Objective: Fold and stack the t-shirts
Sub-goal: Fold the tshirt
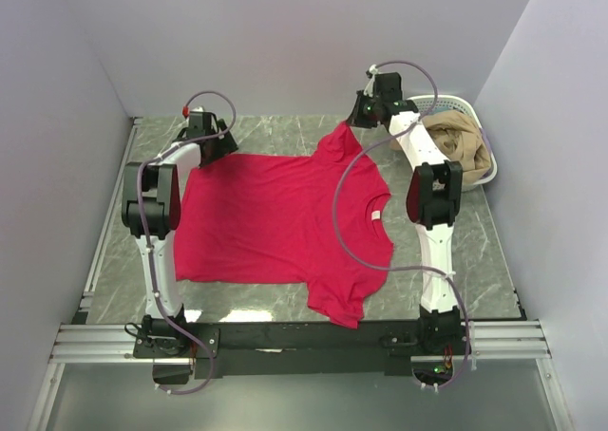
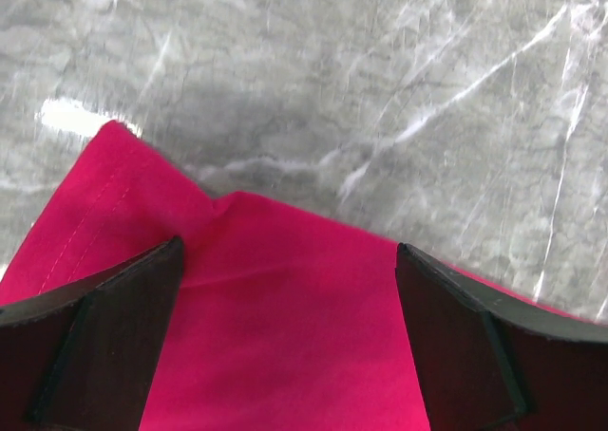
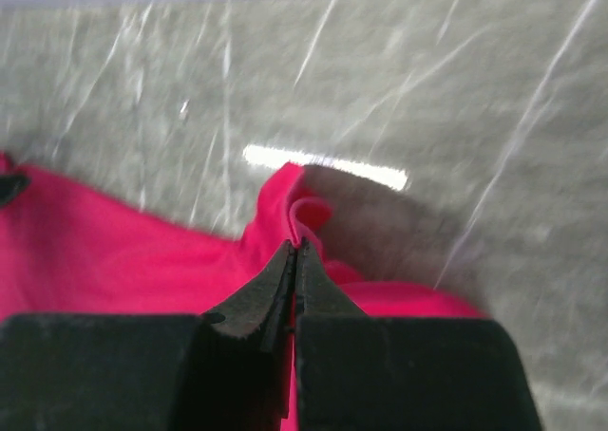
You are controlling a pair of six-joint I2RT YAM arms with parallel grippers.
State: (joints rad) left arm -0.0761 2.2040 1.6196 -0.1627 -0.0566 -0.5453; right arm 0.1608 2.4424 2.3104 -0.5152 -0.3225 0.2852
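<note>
A: Where is your red t-shirt (image 1: 275, 222)?
B: It lies spread out on the worktop (image 1: 475, 260), between your two pincers.
A: What about your right pincer (image 3: 295, 252)?
B: It is pinched tight on the sleeve (image 1: 338, 146). The cloth bunches up just past its tips.
A: And your left pincer (image 2: 290, 260)?
B: Its jaws are wide apart. A shirt corner lies right under them.
A: Anything else?
B: A white basket (image 1: 486, 137) of tan cloth (image 1: 458, 139) sits beside your right pincer.

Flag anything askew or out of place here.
The red t-shirt lies flat except its far sleeve, bunched up in the shut right gripper. The left gripper stands open over the far hem corner. Nothing spilled.
</note>
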